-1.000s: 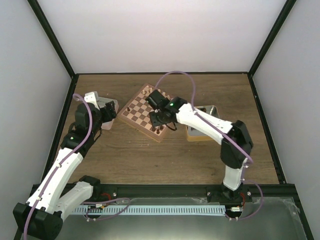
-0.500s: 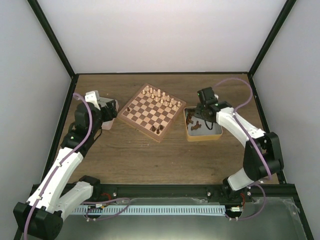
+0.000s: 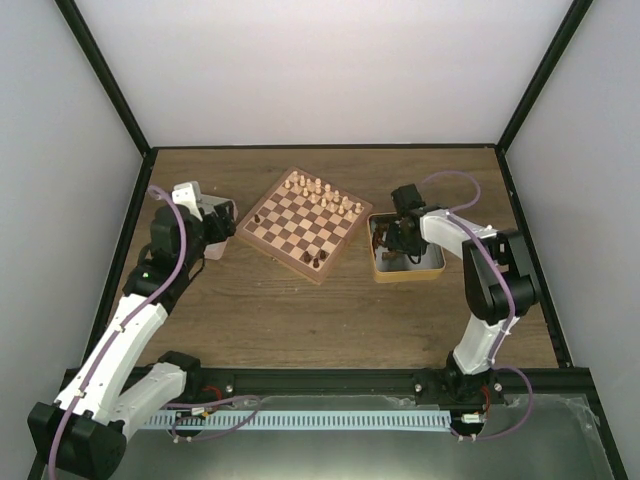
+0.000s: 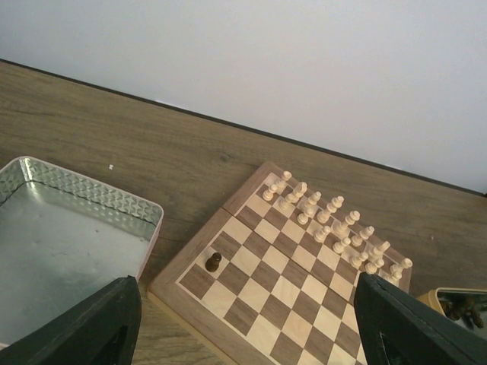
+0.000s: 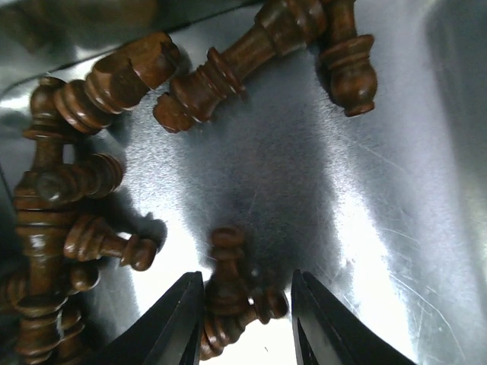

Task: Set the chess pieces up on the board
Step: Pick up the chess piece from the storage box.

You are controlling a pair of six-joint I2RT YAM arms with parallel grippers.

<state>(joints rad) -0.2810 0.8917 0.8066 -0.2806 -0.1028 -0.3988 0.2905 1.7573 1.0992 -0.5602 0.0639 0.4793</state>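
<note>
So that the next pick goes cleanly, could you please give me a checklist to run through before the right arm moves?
1. Right gripper inside the tin, jaws either side of a dark piece: ok.
2. Firm hold on that piece: cannot tell.
3. Only one piece between the jaws: cannot tell; another seems to lie against it.
4. Free squares on the board, opposite the cream pieces: ok.
5. Left gripper open, off the board: ok.

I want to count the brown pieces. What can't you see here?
- Right wrist view: the chess pieces inside the right tool run off the bottom edge; gripped or not, unclear.
- Top view: the right tool hides part of the tin.
- Left wrist view: the bottom edge cuts off the board.
</note>
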